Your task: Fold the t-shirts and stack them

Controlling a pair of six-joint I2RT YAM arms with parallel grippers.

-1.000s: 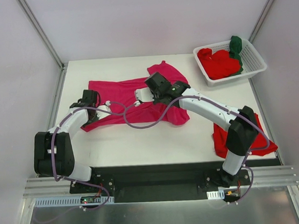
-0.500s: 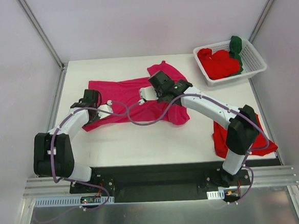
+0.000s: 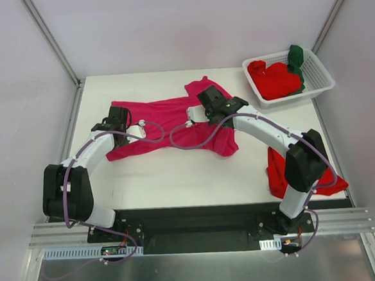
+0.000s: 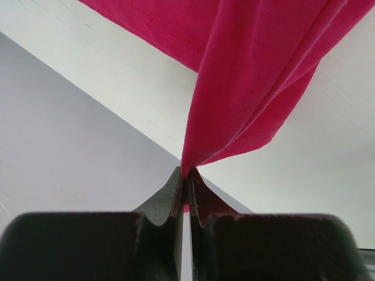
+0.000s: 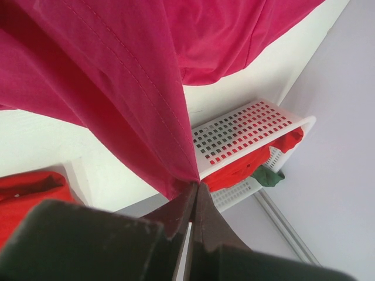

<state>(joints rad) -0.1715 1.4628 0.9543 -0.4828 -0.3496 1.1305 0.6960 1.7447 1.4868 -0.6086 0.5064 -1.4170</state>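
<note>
Early going, I judge: magenta t-shirt (image 3: 163,116) lies unfolded mid-tabletop (image 3: 177,180), left claw (image 4: 186,174) and right claw (image 5: 196,186) each clamped on its cloth; one red t-shirt (image 3: 275,176) sits near-right, perhaps done; more red t-shirts (image 3: 273,80) and a green t-shirt (image 3: 296,59) wait in the basket (image 3: 319,73).

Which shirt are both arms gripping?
The magenta-pink t-shirt mid-table: the left gripper and right gripper have jaws shut on it. The red t-shirt in the basket and the other red t-shirt at the near right edge lie untouched.
</note>
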